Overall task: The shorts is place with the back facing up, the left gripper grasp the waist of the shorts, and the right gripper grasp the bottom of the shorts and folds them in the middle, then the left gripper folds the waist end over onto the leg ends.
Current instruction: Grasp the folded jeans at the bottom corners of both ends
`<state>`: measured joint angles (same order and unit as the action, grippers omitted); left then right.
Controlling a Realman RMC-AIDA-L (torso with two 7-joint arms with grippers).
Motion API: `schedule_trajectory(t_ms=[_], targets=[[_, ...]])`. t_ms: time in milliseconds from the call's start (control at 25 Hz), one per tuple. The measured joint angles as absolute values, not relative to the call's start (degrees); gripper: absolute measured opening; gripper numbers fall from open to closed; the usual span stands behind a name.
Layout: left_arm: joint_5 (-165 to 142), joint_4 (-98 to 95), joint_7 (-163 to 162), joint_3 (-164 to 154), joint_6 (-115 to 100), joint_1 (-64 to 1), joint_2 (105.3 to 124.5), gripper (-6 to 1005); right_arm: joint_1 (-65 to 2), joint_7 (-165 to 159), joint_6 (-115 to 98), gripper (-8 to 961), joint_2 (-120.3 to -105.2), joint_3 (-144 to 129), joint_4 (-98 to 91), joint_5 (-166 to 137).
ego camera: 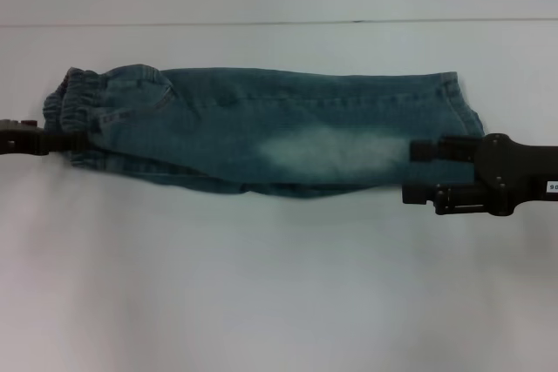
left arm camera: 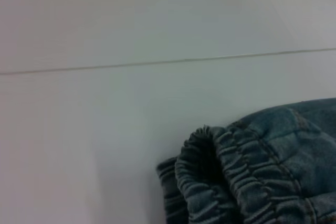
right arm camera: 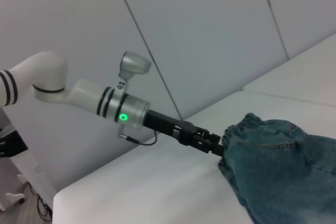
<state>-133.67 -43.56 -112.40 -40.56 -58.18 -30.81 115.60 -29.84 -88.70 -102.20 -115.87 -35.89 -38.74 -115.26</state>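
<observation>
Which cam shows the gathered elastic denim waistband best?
Left wrist view: the ruffled elastic waist of the shorts is close, pleats and stitching clear. Head view shows it at the faded blue-green denim shorts' left end, met by the left gripper. Right wrist view shows it farther off.

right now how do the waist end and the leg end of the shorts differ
The waist of the shorts is gathered into crinkled elastic ruffles; the leg ends lie flat with a straight stitched hem. The waist sits at the left gripper, the leg ends at the right gripper. Both are the same faded blue-green denim, lying on the white table.
</observation>
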Motion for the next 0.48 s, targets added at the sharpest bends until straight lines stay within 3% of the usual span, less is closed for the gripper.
schedule_trajectory(t_ms=[480], targets=[[-133.7, -40.7, -112.1, -42.0, -56.9, -32.5, 115.37, 935, -30.3, -88.8, -100.4, 900, -116.46, -36.2, -37.8, -115.3]])
